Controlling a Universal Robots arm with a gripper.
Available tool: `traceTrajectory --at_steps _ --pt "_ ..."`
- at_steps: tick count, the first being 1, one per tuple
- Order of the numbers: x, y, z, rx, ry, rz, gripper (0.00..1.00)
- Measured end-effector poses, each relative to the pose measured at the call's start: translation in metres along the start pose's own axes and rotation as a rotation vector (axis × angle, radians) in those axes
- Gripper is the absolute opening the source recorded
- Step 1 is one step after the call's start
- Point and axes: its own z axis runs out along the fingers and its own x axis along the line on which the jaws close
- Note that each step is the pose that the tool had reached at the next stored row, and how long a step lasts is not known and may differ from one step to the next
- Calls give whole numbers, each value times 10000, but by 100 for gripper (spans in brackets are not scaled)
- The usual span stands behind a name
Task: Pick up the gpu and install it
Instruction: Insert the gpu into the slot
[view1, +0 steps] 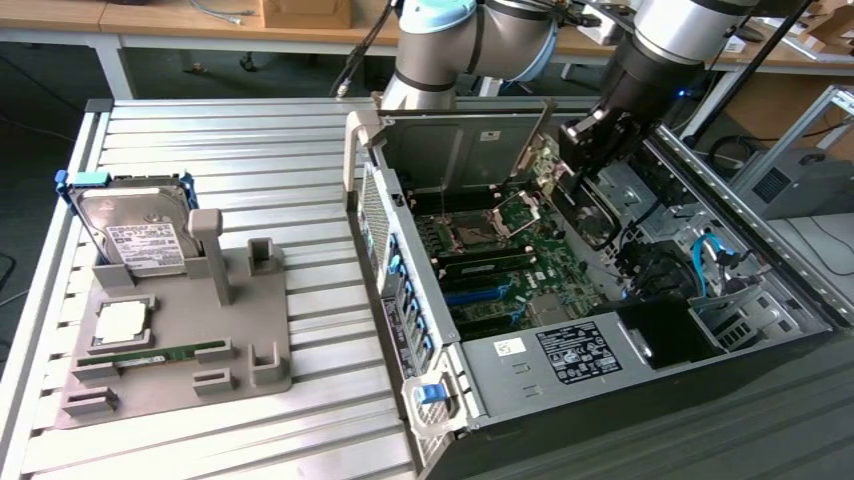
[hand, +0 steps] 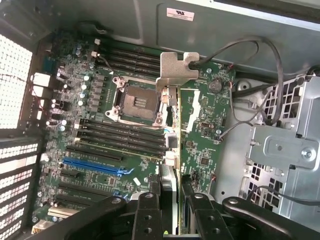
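Observation:
My gripper (hand: 172, 205) is shut on the gpu (hand: 200, 130), a thin card seen edge-on with its green board side showing and a silver bracket (hand: 177, 70) at the far end. The card hangs above the motherboard (hand: 100, 145), beside the empty CPU socket (hand: 137, 102) and apart from the blue slot (hand: 92, 165). In the exterior view the gripper (view1: 587, 150) reaches into the open computer case (view1: 601, 350), and the gpu (view1: 590, 215) hangs below it with its dark face showing, over the motherboard (view1: 501, 270).
On the exterior view's left, a grey fixture (view1: 254, 330) on the slatted table (view1: 240, 150) holds a hard drive (view1: 134, 235), a CPU (view1: 120, 320) and a RAM stick (view1: 154, 352). Cables (hand: 250, 55) and a drive cage (hand: 285, 145) flank the card inside the case.

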Motion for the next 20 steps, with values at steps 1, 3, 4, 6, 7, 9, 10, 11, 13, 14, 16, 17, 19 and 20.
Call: traceTrajectory --at_steps 1,3,4,6,7,9,10,11,13,14,16,17,19,20 --pt "0 0 0 0 4 -54 27" --pt "0 0 0 -1 13 -176 27" --pt "0 0 0 -2 16 -216 27" --pt "0 0 0 -2 24 -321 27" --pt "0 0 0 -3 28 -366 27" --pt "0 0 0 -4 36 -470 27" --pt "0 0 0 -4 40 -524 27" --pt "0 0 0 -5 44 -570 27" --pt "0 0 0 -5 51 -666 27" --pt "0 0 0 -6 55 -721 27" --pt "0 0 0 -7 66 -856 27" --pt "0 0 0 -7 70 -903 27" --pt "0 0 0 -8 79 -1023 27" --pt "0 0 0 -9 83 -1072 27"
